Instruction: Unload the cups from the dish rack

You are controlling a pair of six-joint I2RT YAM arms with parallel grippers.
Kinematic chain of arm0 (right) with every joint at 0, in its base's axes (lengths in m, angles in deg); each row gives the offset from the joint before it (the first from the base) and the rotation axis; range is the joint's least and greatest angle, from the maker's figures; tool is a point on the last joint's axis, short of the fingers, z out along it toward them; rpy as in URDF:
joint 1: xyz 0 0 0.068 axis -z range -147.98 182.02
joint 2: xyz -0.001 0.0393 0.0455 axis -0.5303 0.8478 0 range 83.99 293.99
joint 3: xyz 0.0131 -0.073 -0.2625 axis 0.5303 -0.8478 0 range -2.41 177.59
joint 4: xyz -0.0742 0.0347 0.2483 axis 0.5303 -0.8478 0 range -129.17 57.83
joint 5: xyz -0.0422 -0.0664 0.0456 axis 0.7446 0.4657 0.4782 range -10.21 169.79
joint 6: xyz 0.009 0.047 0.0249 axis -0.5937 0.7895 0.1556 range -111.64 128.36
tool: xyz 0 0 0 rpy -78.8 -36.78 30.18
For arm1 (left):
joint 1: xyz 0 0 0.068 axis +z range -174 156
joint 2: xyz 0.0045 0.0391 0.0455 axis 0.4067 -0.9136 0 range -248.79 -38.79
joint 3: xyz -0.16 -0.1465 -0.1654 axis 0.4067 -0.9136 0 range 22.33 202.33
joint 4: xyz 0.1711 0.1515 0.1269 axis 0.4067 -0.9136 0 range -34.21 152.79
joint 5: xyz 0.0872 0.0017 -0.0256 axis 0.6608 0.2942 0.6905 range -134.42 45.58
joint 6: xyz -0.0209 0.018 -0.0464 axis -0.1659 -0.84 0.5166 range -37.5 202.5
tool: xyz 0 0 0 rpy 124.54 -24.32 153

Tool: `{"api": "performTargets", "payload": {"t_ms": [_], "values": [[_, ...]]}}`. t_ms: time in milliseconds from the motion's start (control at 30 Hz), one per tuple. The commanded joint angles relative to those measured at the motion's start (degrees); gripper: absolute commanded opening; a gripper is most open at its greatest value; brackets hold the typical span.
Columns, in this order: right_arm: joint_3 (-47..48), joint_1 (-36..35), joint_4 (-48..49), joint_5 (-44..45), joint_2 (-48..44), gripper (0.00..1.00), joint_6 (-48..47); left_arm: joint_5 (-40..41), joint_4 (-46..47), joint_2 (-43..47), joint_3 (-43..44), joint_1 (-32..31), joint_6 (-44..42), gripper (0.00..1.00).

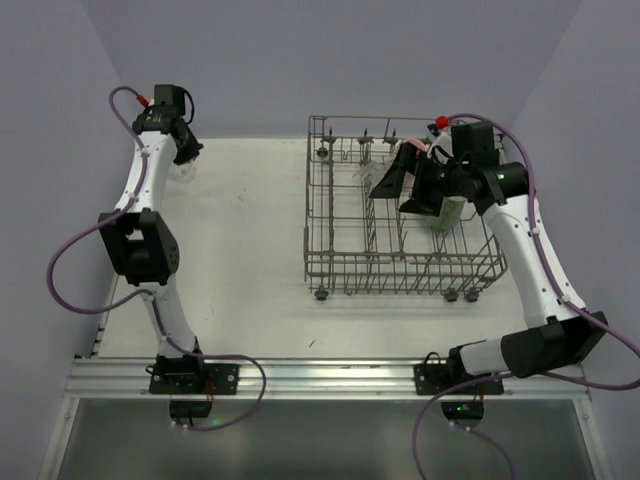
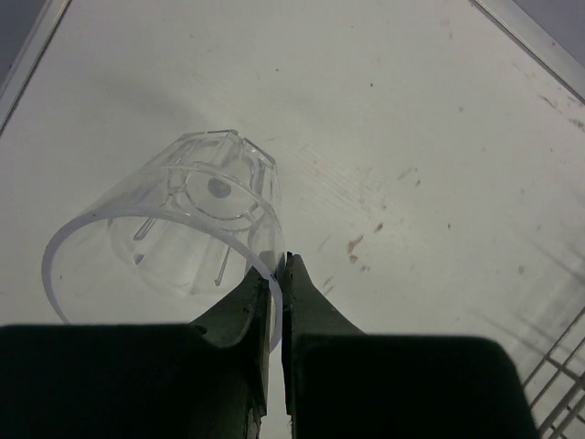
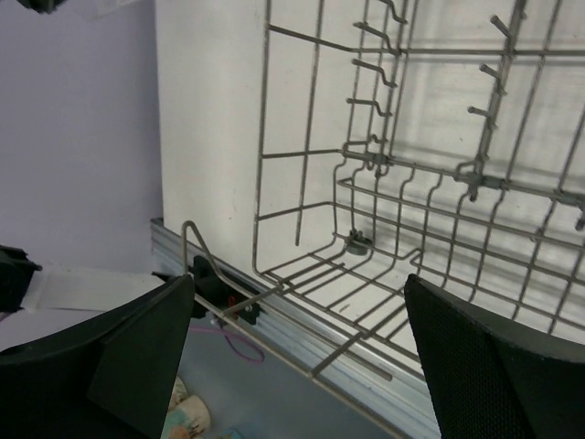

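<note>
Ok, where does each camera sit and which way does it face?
Top external: above and behind the arms, looking down on the white table and grey wire dish rack; both arms show.
Left wrist: looks down at the table; left gripper pinches a clear glass tumbler.
Right wrist: faces into the rack; open right gripper frames it.
Shared: the rack, in top and right wrist.

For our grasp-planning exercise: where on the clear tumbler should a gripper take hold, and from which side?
Pinch the tumbler by its thin rim wall, one finger inside and one outside, coming from the open mouth, which faces the left gripper. The wide body is probably harder to span; that gripper pinches the rim.
</note>
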Motion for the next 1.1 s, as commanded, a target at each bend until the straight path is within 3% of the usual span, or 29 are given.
{"api": "performTargets", "payload": {"t_ms": [0, 267, 1067], "values": [[5.3, 0.0, -4.5, 4.0, 1.0, 0.99, -2.2, 3.7, -2.0, -3.2, 7.4, 2.8, 2.3, 0.0], [15.5, 0.0, -10.6, 8.3, 9.1, 0.99, -3.1, 7.1, -5.2, -10.0, 5.2, 5.2, 6.5, 0.0], [25.1, 0.0, -12.5, 14.4, 19.3, 0.99, -3.8, 8.0, -8.5, -15.8, 4.0, 6.8, 10.4, 0.0]]}}
